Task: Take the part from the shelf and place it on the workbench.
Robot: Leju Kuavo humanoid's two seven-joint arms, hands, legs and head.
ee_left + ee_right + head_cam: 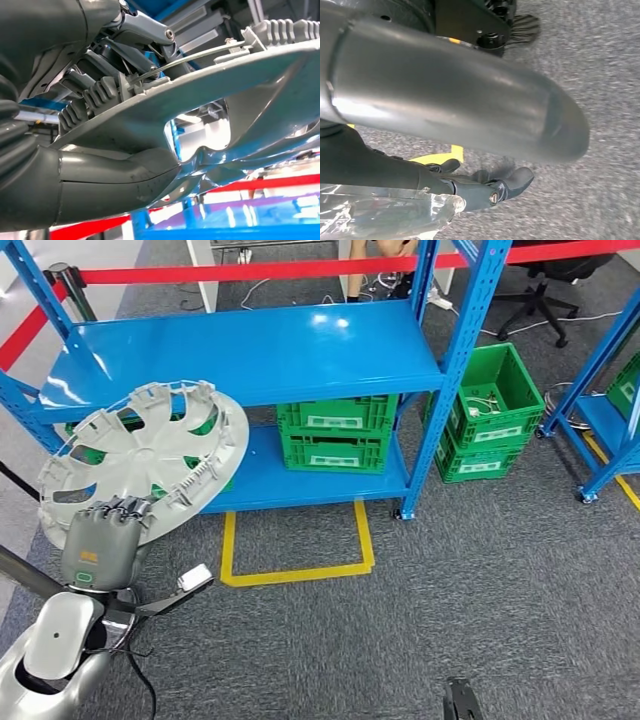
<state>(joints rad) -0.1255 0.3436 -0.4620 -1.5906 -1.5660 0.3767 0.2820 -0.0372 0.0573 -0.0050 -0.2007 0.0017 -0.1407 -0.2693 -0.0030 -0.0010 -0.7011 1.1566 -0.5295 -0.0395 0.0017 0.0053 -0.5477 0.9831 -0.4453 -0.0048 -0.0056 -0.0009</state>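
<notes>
the left hand [102,545] grips the hubcap [143,465] by its rim, holding it in front of the blue shelf [249,355]. the right hand [482,187] hangs empty, fingers apart. pickup looks done; carrying to the workbench remains.

I see blue shelf [249,350] upper centre, top deck bare; green crates [337,433] on lower deck. Two more green crates [489,410] on grey carpet floor [490,600], right of shelf.

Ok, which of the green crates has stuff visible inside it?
The upper of the two green crates standing on the floor to the right of the blue shelf: it is open-topped with white cables inside. The stacked crates on the lower shelf show only their fronts.
</notes>
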